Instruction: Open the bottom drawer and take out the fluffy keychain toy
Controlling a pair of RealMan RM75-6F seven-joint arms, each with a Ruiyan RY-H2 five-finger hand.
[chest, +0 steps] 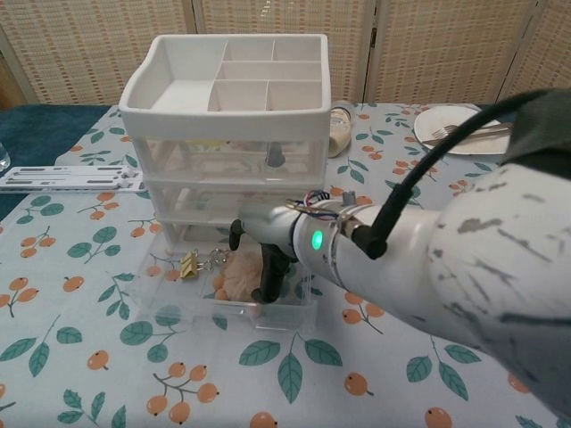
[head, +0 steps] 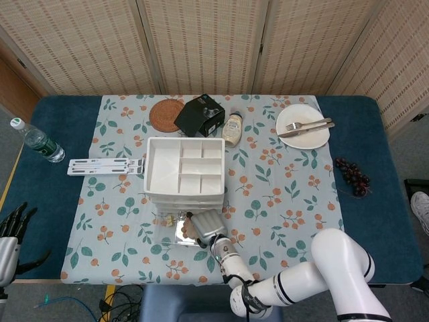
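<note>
- The head view looks steeply down from high above the near table edge, far enough to take in the whole table point(head: 375, 134) and the folding screens behind it.
- The chest view sits close, facing down at an angle across the tabletop at the drawer unit point(chest: 234, 134).
- Both share the drawer unit point(head: 184, 171), its pulled-out bottom drawer point(chest: 223, 294), and the right hand point(chest: 268, 259) whose fingers point(chest: 270, 283) reach down inside it.
</note>
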